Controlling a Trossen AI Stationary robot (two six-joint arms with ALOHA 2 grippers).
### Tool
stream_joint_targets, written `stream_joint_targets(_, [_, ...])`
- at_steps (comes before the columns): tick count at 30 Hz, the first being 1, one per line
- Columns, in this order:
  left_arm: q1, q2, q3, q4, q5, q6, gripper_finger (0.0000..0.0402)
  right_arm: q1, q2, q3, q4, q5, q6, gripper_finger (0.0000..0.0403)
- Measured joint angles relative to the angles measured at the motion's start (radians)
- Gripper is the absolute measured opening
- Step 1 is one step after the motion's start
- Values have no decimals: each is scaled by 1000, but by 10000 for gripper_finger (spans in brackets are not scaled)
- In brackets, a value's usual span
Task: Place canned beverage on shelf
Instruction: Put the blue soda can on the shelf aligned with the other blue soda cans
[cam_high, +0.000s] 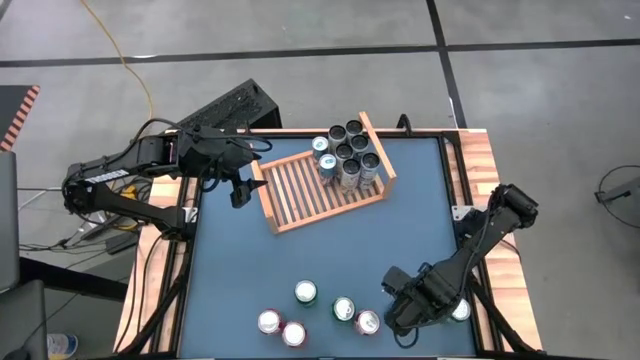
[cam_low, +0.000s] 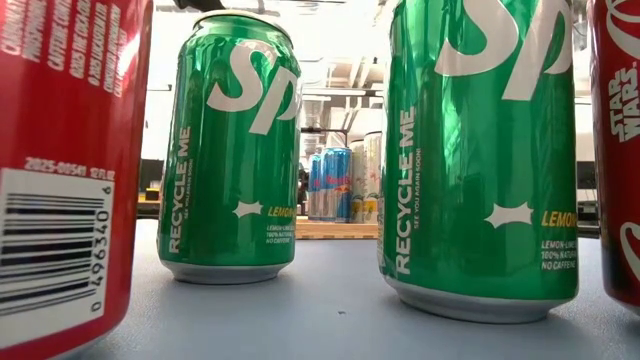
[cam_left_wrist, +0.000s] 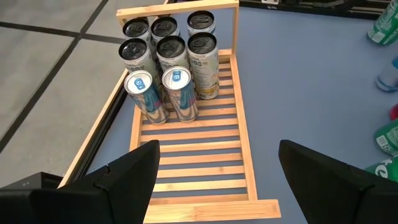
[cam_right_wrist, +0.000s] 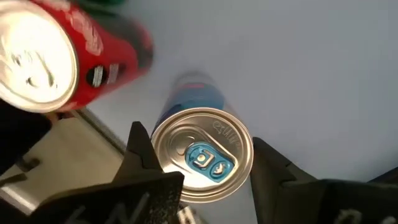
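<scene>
1 slim blue-and-silver drink can with a blue pull tab (cam_right_wrist: 202, 155) stands upright on the dark blue table top (cam_high: 330, 250) directly between the 2 dark fingers of the right gripper (cam_high: 452, 312). In the right wrist view the fingers flank its upper wall at opposite sides, close in; whether they already press the metal I cannot tell. A red can with a silver lid (cam_right_wrist: 46, 59) stands just beside it, outside 1 finger.

Judging by its look, the can is rigid while sealed, thin-walled, smooth and rather slippery, and fairly heavy if full. It should be taken on the round wall below the rim, squarely across its width, and kept upright.

The light-brown wooden slatted shelf (cam_high: 300, 195) lies well apart, across the table. 8 slim cans (cam_left_wrist: 168, 59) fill its far end, and bare slats run from them towards the left gripper (cam_left_wrist: 214, 180), which hangs at the shelf's near end board with its fingers spread wide and empty.
</scene>
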Motion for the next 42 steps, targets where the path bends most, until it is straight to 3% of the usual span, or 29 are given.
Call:
stream_joint_targets(9, [0, 0, 0, 0, 0, 21, 316, -137, -2, 126, -271, 87, -273, 100])
stream_joint_targets(16, [0, 0, 0, 0, -23, 53, 316, -332, -2, 215, -305, 188, -671, 100])
stream_joint_targets(22, [0, 0, 0, 0, -34, 85, 316, -536, -2, 278, -281, 258, -1056, 100])
stream_joint_targets(29, [0, 0, 0, 0, -34, 113, 316, -719, -2, 316, -118, 300, -1517, 100])
stream_joint_targets(39, [0, 0, 0, 0, -46, 115, 316, -825, 16, 319, 74, 289, -2018, 100])
stream_joint_targets(42, [0, 0, 0, 0, -62, 90, 316, -832, 44, 318, 71, 242, -2119, 100])
